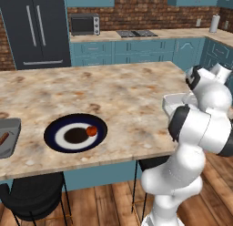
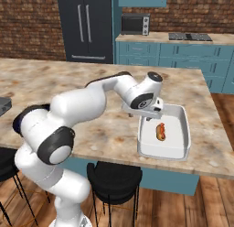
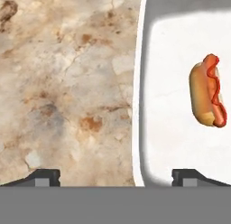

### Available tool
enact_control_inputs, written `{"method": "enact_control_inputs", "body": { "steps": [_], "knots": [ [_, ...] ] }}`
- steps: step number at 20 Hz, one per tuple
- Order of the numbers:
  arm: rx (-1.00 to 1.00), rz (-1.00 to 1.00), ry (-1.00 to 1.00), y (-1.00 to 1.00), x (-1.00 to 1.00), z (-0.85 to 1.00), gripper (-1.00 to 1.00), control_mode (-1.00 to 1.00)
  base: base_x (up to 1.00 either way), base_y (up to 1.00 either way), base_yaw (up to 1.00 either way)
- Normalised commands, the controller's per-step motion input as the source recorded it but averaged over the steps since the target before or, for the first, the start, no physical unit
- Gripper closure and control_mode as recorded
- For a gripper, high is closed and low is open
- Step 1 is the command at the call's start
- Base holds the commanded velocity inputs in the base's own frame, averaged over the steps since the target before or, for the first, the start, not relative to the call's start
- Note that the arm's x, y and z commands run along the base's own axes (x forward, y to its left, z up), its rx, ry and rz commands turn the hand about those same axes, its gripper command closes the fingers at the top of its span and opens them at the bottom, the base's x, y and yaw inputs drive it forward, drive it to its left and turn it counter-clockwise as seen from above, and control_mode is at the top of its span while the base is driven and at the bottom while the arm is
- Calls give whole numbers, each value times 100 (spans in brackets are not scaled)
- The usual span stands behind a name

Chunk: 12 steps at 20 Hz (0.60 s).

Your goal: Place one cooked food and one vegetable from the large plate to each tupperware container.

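The large plate [image 1: 57, 135] lies near the counter's front edge with a small round red-orange item [image 1: 91, 130] on its right side. The white-grey tupperware container [image 2: 183, 116] sits at the counter's right end and holds a hot dog [image 2: 160, 131], also seen in the hand view [image 3: 208, 92]. My gripper [image 3: 116, 178] hangs open and empty above that container's left rim [image 3: 137, 105], one fingertip [image 3: 43, 178] over the counter and the other over the tray floor. The dark grey container [image 1: 10, 145] at the far left holds a brown sausage-like piece [image 1: 3, 138].
Dark stools [image 2: 114, 178] stand under the counter's front edge. Marble counter [image 1: 113, 93] spreads wide between the plate and the white container. Cabinets, a fridge and a toaster oven [image 1: 84, 24] line the back wall.
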Motion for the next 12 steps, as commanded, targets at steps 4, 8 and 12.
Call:
{"method": "enact_control_inputs", "body": {
  "steps": [4, 8, 12],
  "knots": [
    [-3, 0, 0, 100, -37, 10, -100, -100, 0, 0, 0],
    [-5, 0, 0, 100, -20, 7, -100, -100, 0, 0, 0],
    [-11, 1, 3, 100, -1, 6, -100, -100, 0, 0, 0]
  ]
}}
